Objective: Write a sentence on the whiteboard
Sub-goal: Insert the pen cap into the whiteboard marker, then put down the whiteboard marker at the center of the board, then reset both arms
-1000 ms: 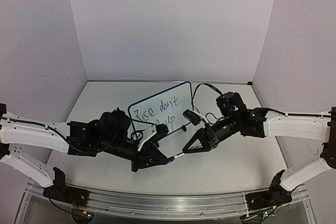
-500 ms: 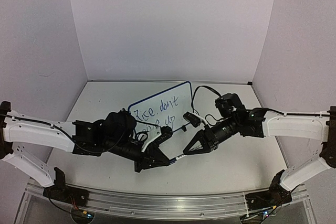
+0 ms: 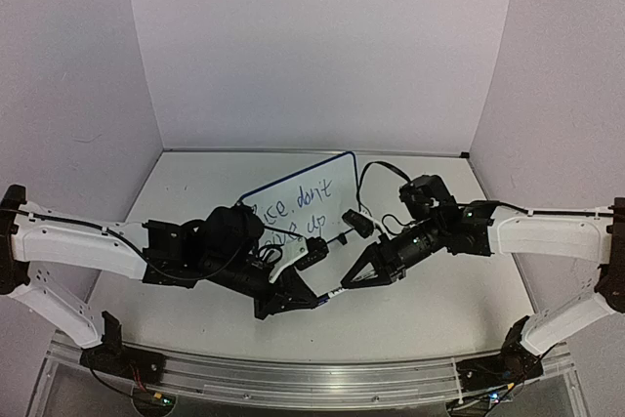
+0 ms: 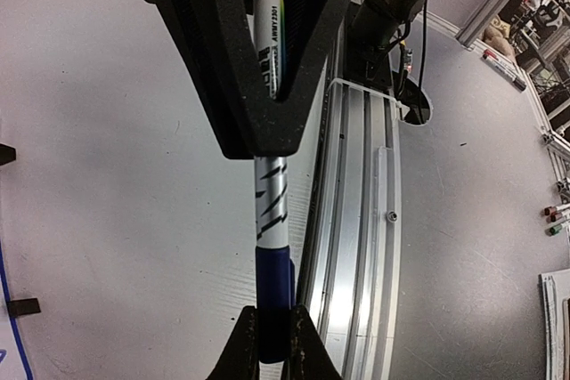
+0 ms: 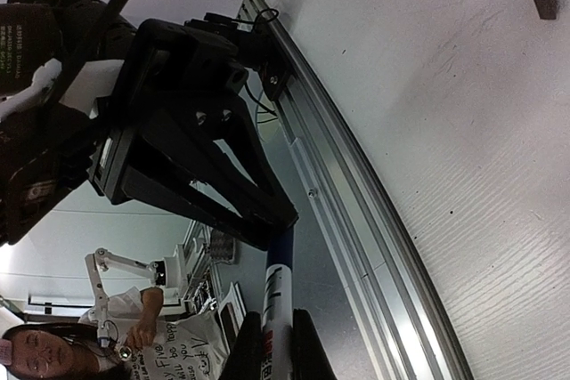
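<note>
1. Clamping the blue cap point(image 4: 274, 282), the left gripper point(image 4: 272, 355) is closed. The right gripper point(image 5: 274, 344) is closed on the marker point(image 4: 270, 202) barrel.
2. The whiteboard point(image 3: 337, 171) lies on the table point(image 3: 439, 310) just beyond both grippers, with the sentence point(image 3: 311, 199) written across it.
3. It is probably light, stiff and slick. Take it by the blue frame, since fresh ink would smear.

Soft, even light fills the overhead view, with faint shadows on the table point(image 3: 439, 310) under both arms. Past the left gripper point(image 4: 272, 349) the marker point(image 4: 270, 211) is sharp, but the rail point(image 4: 356, 220) bows with lens distortion. Beside the right gripper point(image 5: 278, 344), the background is dim and the tabletop bright.
</note>
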Available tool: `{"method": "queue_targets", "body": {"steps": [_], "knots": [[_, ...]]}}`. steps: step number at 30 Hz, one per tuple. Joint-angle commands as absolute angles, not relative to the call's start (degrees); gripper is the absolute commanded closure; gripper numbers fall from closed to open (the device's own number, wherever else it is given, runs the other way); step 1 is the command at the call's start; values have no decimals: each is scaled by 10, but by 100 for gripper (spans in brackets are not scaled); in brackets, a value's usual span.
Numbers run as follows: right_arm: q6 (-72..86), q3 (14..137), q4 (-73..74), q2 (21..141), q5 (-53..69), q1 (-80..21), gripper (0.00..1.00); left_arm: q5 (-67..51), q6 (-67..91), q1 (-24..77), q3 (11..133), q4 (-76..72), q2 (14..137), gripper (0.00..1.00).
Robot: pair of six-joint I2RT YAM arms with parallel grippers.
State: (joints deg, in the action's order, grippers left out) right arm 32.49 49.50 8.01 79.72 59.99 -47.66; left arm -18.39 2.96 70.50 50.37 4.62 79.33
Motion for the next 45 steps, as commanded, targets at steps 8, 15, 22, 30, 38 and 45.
{"method": "queue_targets", "body": {"steps": [8,15,22,30,38,45], "knots": [[286,493,152,738,368,-370,100,-75,56,633,500,20,671,44],[285,469,149,769,194,-342,100,-22,107,565,483,101,604,31],[275,466,99,832,149,-314,96,-38,113,498,514,146,588,24],[255,472,88,886,155,-275,71,-35,113,410,520,161,581,20],[244,462,92,869,123,-240,30,-48,123,299,491,125,599,17],[213,483,128,811,62,-183,10,-54,139,150,480,91,625,15]]}}
